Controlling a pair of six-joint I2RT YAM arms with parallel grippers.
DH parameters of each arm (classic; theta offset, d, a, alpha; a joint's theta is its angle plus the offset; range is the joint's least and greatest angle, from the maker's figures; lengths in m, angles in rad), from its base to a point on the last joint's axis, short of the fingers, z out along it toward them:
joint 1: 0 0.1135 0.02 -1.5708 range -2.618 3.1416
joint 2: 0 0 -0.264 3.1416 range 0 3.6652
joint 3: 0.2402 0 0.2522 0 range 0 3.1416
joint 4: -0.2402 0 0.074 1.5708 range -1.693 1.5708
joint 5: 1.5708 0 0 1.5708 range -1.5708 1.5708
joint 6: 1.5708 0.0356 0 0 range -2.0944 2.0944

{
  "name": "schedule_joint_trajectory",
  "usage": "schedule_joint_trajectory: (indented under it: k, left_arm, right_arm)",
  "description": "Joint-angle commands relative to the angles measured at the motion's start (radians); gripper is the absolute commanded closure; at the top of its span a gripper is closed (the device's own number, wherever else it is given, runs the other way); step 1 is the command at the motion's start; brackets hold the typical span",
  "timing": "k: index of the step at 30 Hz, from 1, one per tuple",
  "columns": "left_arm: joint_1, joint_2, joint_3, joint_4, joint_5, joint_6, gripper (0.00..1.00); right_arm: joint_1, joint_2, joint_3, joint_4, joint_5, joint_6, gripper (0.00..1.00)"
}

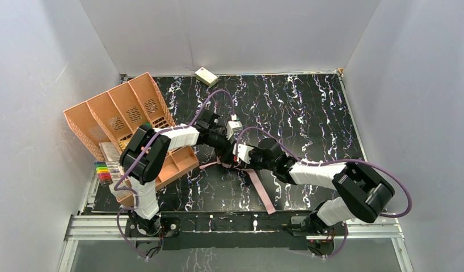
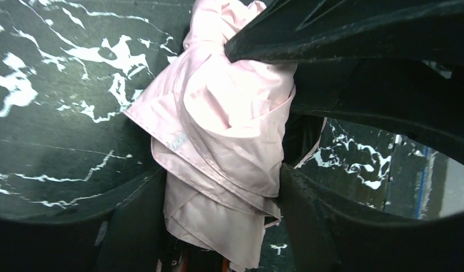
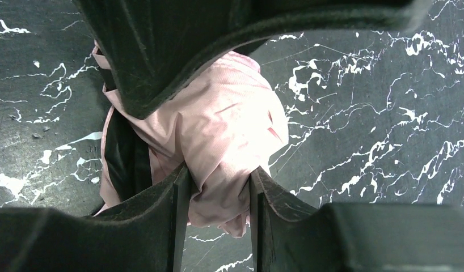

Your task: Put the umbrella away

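The umbrella (image 2: 224, 113) is a bundle of shiny pink fabric with black folds, lying on the black marbled table (image 1: 309, 113) in the middle. My left gripper (image 2: 223, 170) has a finger against each side of the bundle. My right gripper (image 3: 220, 170) pinches a fold of the pink fabric (image 3: 224, 130) between its narrow-set fingers. From above, both grippers meet over the bundle, left (image 1: 221, 148) and right (image 1: 239, 158), and hide most of it. A long pink strip (image 1: 259, 190) trails from there towards the near edge.
A tilted orange divided basket (image 1: 122, 113) stands at the left, with a lower orange tray (image 1: 181, 161) and coloured markers (image 1: 105, 170) beside it. A small cream box (image 1: 206, 76) lies at the back edge. White walls enclose the table.
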Motion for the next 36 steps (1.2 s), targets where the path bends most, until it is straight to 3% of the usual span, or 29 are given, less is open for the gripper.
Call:
schedule_joint_trajectory:
  k: [1, 11, 14, 17, 21, 31, 36]
  left_arm:
    - [-0.017, 0.013, -0.016, -0.075, -0.011, 0.014, 0.42]
    - [-0.038, 0.046, -0.034, -0.121, -0.067, 0.032, 0.99]
    - [-0.043, 0.054, -0.025, -0.133, -0.106, 0.036, 1.00]
    - [-0.044, 0.055, -0.012, -0.141, -0.130, 0.038, 1.00]
    - [-0.046, 0.052, -0.007, -0.141, -0.189, 0.038, 1.00]
    - [-0.046, 0.039, -0.024, -0.107, -0.345, -0.020, 1.00]
    - [-0.045, 0.035, -0.034, -0.079, -0.397, -0.056, 1.00]
  right_arm:
    - [-0.008, 0.015, -0.059, -0.163, 0.092, 0.007, 0.57]
    - [-0.008, -0.016, -0.046, -0.176, 0.069, 0.030, 0.57]
    - [-0.008, -0.049, -0.031, -0.204, 0.036, 0.033, 0.52]
    - [-0.008, -0.087, 0.001, -0.245, 0.025, 0.070, 0.38]
    - [-0.008, -0.132, 0.061, -0.327, 0.078, 0.219, 0.28]
    - [-0.008, -0.264, 0.165, -0.632, 0.150, 0.859, 0.27]
    - [-0.008, -0.261, 0.180, -0.798, 0.221, 1.070, 0.28]
